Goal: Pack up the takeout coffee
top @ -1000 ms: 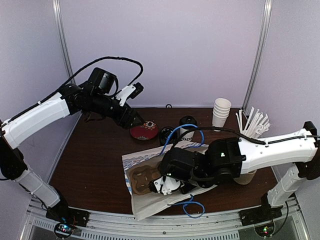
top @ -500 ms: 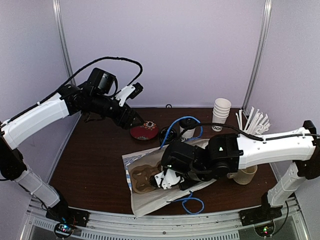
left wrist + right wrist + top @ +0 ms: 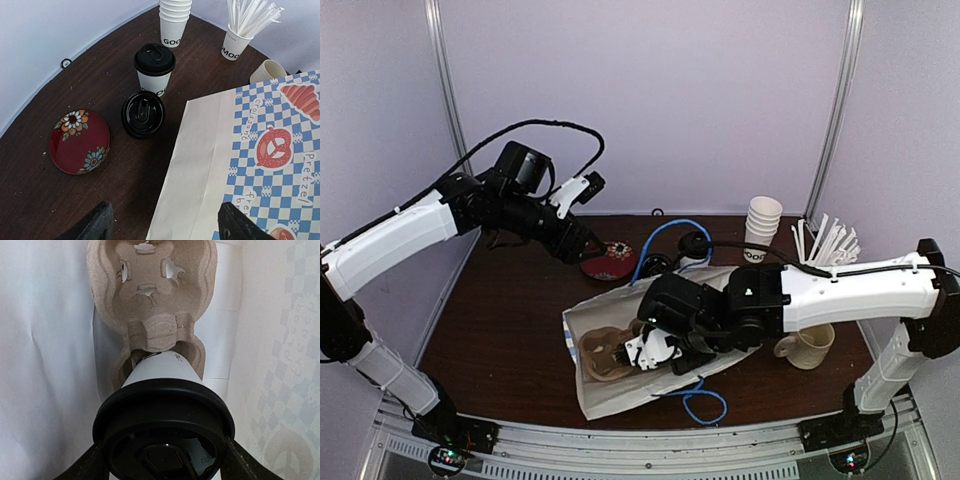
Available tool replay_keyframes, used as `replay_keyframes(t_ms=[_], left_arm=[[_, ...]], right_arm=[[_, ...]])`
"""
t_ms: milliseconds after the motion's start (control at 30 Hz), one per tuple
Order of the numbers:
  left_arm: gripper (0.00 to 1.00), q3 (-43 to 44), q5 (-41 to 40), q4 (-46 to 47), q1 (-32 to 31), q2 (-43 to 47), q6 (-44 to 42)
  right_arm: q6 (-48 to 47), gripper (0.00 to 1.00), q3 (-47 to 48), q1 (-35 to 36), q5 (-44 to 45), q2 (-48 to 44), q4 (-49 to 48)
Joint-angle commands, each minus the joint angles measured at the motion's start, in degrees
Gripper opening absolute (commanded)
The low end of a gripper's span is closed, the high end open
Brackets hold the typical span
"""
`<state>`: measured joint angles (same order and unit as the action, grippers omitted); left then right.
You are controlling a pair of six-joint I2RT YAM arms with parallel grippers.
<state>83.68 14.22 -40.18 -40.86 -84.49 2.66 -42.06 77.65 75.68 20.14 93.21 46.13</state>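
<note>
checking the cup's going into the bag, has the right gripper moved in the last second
Yes. The right gripper, gripping the lidded cup, has shifted only slightly.

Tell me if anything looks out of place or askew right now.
One blue cord handle arches up behind the paper bag and the other loops at its near edge, where it could snag. Otherwise fine: the cup in the right pincer sits partly in the pulp carrier, in its near pocket. No spill is visible.
</note>
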Motion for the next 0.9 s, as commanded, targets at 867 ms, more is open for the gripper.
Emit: replay_keyframes(t_ms=[867], left_arm=[[0.76,-5.33,-0.54,-0.91,4.93,9.9,-2.13]], right_arm=[[1.31,0.63,34.56,-16.18,-29.59,26.69,29.08]])
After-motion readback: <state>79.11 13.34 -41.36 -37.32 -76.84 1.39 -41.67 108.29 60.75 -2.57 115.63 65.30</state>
